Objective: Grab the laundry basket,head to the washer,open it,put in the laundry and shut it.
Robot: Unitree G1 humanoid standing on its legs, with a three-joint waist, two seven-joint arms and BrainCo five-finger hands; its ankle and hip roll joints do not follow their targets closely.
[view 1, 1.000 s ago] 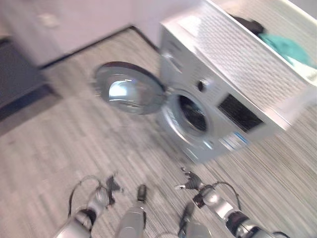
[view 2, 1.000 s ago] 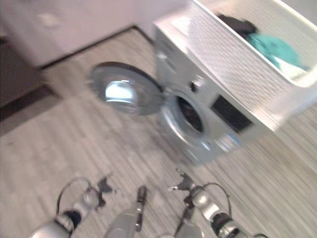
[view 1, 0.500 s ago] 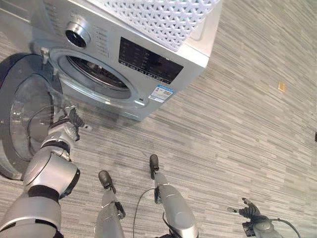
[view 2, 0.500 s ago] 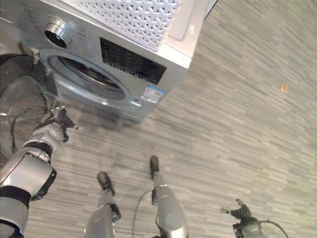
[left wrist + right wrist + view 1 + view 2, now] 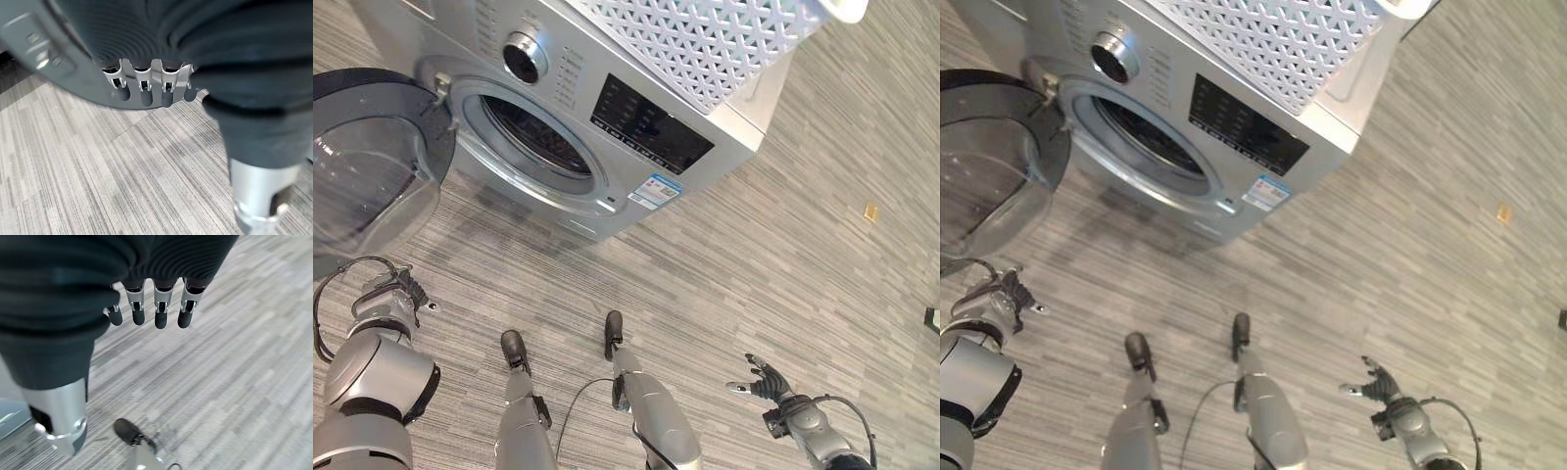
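One label (image 5: 655, 188) on washer (image 5: 607, 127) front

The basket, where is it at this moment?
The basket sits on top of the washer, at the upper middle of both eye views, above the open door. Neither hand touches it.

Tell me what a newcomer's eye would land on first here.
The silver washer stands out first, its round door swung wide open to the robot's left and the dark drum exposed. A white lattice laundry basket sits on top of it. Low over the striped grey floor, the left hand and right hand hang open and empty.
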